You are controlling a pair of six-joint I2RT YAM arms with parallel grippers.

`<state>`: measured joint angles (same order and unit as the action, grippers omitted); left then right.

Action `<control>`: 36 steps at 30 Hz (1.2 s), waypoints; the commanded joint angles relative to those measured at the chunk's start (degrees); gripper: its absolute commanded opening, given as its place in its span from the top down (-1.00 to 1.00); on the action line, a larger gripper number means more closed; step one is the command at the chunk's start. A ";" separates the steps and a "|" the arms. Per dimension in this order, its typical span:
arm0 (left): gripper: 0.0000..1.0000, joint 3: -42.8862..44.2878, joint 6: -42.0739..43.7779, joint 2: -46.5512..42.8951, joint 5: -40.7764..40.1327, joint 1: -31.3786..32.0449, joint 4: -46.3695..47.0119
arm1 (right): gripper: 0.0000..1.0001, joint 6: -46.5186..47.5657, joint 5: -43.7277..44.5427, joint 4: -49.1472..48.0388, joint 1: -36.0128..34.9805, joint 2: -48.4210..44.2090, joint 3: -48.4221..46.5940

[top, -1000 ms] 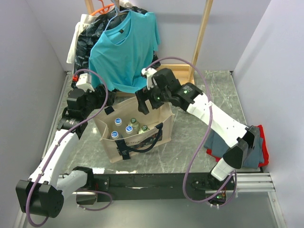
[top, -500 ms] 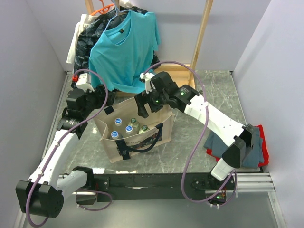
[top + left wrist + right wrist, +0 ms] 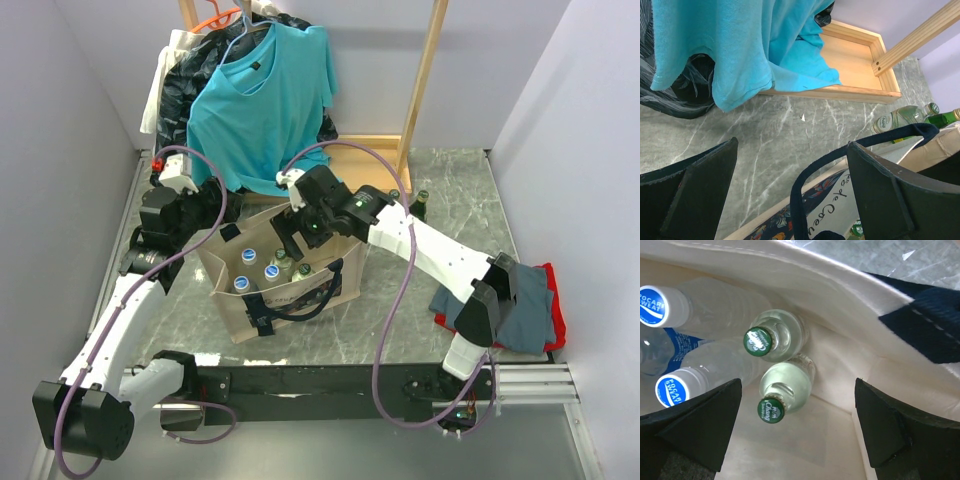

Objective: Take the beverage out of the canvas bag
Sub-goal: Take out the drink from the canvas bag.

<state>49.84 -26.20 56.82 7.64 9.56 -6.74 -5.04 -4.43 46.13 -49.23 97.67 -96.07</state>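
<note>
I'm at the reach-in step: two bottles already stand outside the bag. The right gripper (image 3: 797,385) hangs over the open mouth of the canvas bag (image 3: 345,285), which stands upright on the desk (image 3: 400,335) between the two arms. Its jaws are spread wide and hold nothing. The right wrist view looks straight down into the bag. Two green-capped bottles (image 3: 772,407) stand side by side against the inner wall, with two blue-capped clear bottles (image 3: 677,390) next to them. The nearer green cap sits almost under the middle of the gripper, so I judge that bottle the beverage to go for. The left gripper (image 3: 792,150) is at the bag's far left corner, jaws also wide. One black strap handle (image 3: 805,182) arches up between its fingers but is not pinched. Next, I'd lower the right gripper straight down until the fingers straddle that bottle's neck, close on it, and lift vertically. The neighbouring green bottle touches it, so one finger has to slip between them, and the same strap handle lies close by the right-hand finger. Closing the left gripper on its strap first should steady the bag.
</note>
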 commanded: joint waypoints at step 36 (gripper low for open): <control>-0.93 0.25 0.27 -1.89 -0.70 -0.25 0.59 | -0.99 0.47 0.38 0.19 -1.48 3.76 -7.81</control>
<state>49.84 -26.20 55.83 7.20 9.56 -7.14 -5.02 -3.27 46.81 -50.50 101.16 -100.62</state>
